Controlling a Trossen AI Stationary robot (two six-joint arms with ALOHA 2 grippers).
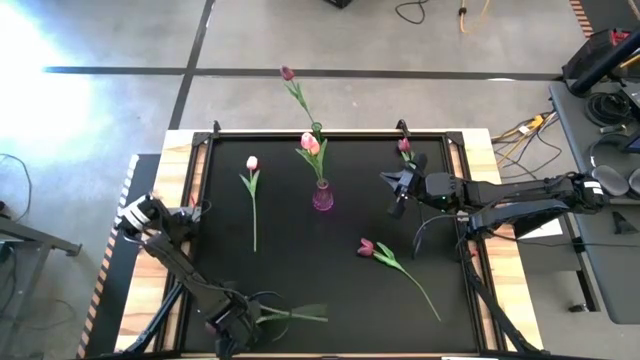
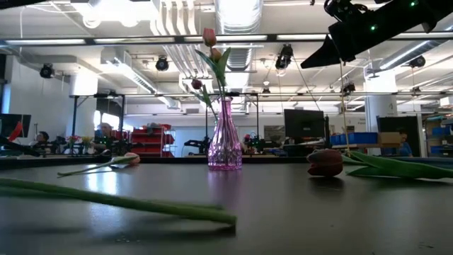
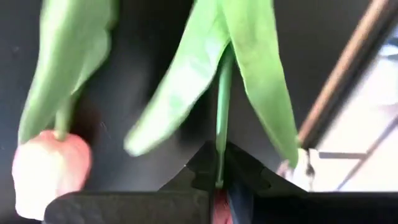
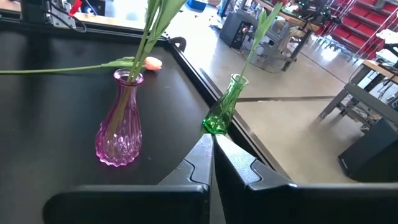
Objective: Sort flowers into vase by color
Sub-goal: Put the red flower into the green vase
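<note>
My left hand [image 1: 228,325] sits at the near left corner of the black bench [image 1: 280,270], fingers pressed together and pinching the thin green stem of a tulip [image 1: 295,317]. That stem lies flat, running rightward along the bench's near edge. In my left wrist view the stem [image 3: 222,118] passes straight between my closed fingertips, with broad green leaves fanning out beyond and a pale pink flower head [image 3: 50,171] just beside them.

Moving right, a pale pink tulip [image 1: 252,195] lies flat on the left half of the bench, head toward the far edge.

Near the centre stands a pink glass vase [image 1: 322,197], upright, holding pink tulips [image 1: 311,144] whose heads lean toward the far side. Behind it, at the far edge of the bench, a small green glass vase [image 4: 222,112] stands upright and holds one dark red tulip [image 1: 288,74] on a long stem that tilts out past the bench edge.

To the right of centre, a dark red tulip [image 1: 368,247] lies flat, its stem trailing toward the near right corner.

My right hand [image 1: 396,208] hovers above the bench right of the pink vase, fingers pressed together and holding nothing. Another dark red tulip [image 1: 404,147] shows just beyond it, near the far right corner.
</note>
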